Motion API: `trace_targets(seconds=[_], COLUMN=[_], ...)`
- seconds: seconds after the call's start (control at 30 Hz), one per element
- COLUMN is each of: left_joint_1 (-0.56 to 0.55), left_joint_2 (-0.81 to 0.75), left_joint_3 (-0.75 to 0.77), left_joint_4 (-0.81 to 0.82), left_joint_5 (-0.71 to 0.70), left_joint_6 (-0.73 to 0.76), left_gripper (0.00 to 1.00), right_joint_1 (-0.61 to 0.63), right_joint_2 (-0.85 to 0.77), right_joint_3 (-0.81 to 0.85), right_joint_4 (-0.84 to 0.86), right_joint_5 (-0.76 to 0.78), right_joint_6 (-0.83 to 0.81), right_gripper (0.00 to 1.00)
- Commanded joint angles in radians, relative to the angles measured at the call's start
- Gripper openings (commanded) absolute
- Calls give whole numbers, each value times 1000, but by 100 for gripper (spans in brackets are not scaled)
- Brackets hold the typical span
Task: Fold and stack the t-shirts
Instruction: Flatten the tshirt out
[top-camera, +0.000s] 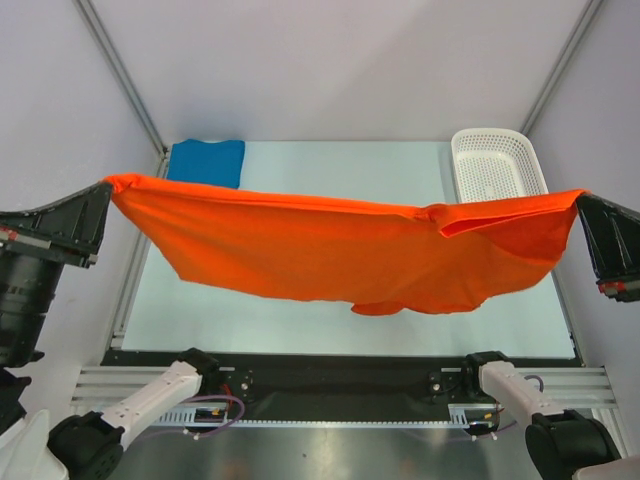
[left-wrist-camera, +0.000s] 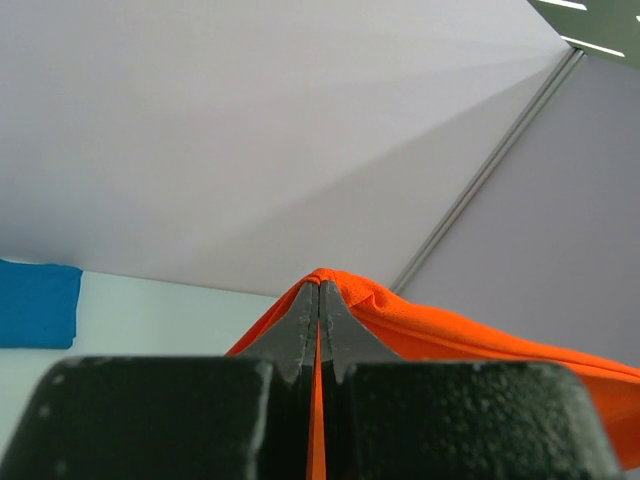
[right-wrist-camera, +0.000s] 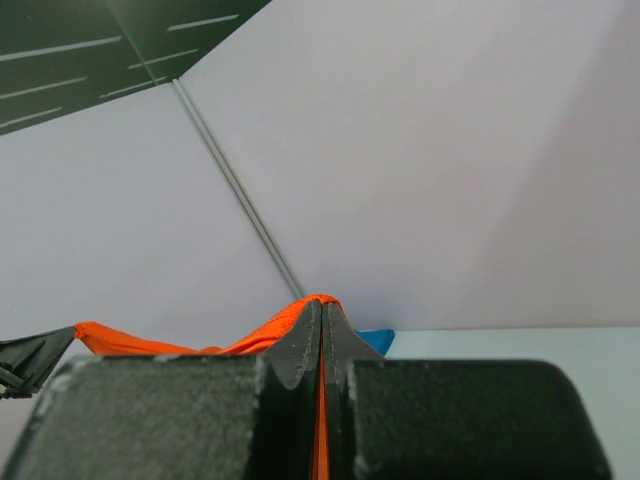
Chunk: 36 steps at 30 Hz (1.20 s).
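Observation:
The orange-red t-shirt (top-camera: 330, 250) hangs stretched wide above the table, sagging in the middle. My left gripper (top-camera: 108, 185) is shut on its left corner, high at the left side. At the right side my right gripper (top-camera: 580, 197) is shut on the other corner. In the left wrist view the left gripper (left-wrist-camera: 319, 283) pinches orange cloth (left-wrist-camera: 450, 330) between closed fingers. The right wrist view shows the right gripper (right-wrist-camera: 321, 302) clamped on orange cloth (right-wrist-camera: 250, 335) the same way. The blue t-shirt (top-camera: 207, 161) lies folded at the table's far left corner.
A white perforated basket (top-camera: 497, 165) stands at the far right of the table (top-camera: 330, 170). Grey walls and frame posts (top-camera: 120, 70) enclose the workspace. The arm bases (top-camera: 190, 375) sit at the near edge.

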Motion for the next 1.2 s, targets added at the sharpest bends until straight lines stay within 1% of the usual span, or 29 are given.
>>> trace_targets(seconds=[0.0,0.13,0.2,0.27,0.33,0.4,0.47,0.5,0.53,0.57,0.6,0.63,0.67,0.7,0.77,0.8,0.87,0.9,0.93,0.97,1.0,1.03,1.07,1.1,1.13,1.17], left_joint_1=[6,6,8,8,6,6,6,8,6,6,14,16,20,23,81,104,147,163,186,197,212,261,278,289,304,307], left_joint_2=[-9,-13,-6,19,65,102,146,157,165,186,206,234,281,312,375,451,523,589,634,677,724,842,888,937,993,1002], left_joint_3=[14,-15,-75,-102,-147,-182,-226,-251,-285,-352,-368,-386,-433,-463,-527,-542,-585,-599,-608,-603,-586,-555,-494,-462,-422,-371], left_joint_4=[-13,-15,-6,-21,-38,-56,-64,-56,-32,3,13,30,65,80,105,125,168,248,281,300,307,285,283,280,252,257], left_joint_5=[28,29,32,40,64,52,25,11,-6,-52,-64,-66,-77,-84,-45,-23,-31,-25,-34,-55,-61,-4,24,46,67,78], left_joint_6=[-19,-22,-29,-58,-71,-78,-86,-85,-80,-85,-97,-91,-86,-88,-100,-101,-98,-76,-57,-52,-71,-89,-98,-104,-106,-105], left_gripper=[0,0,0,0,0,0,0,0,0,0,0,0,0,0,0,0,0,0,0,0,0,0,0,0,0,0], right_joint_1=[0,0,0,3,6,10,13,10,10,8,5,-1,-3,-7,-23,-26,-50,-65,-76,-92,-95,-95,-95,-95,-95,-95], right_joint_2=[-17,1,19,55,91,116,168,185,202,235,252,275,295,347,401,459,528,589,622,650,674,741,771,809,863,884], right_joint_3=[18,13,1,-17,-80,-150,-258,-296,-376,-420,-471,-506,-578,-603,-652,-692,-738,-772,-792,-813,-844,-843,-831,-808,-735,-705], right_joint_4=[12,29,26,21,36,76,98,136,154,218,252,283,352,374,458,484,561,581,611,692,728,753,791,785,765,741], right_joint_5=[0,-20,-17,-16,-22,-31,-40,-52,-51,-54,-54,-54,-55,-54,-65,-52,-58,-72,-75,-78,-75,-77,-81,-92,-98,-103], right_joint_6=[38,64,67,75,84,96,89,81,74,52,44,37,25,17,-8,-26,-78,-86,-89,-89,-84,-77,-71,-72,-71,-72], right_gripper=[0,0,0,0,0,0,0,0,0,0,0,0,0,0,0,0,0,0,0,0,0,0,0,0,0,0])
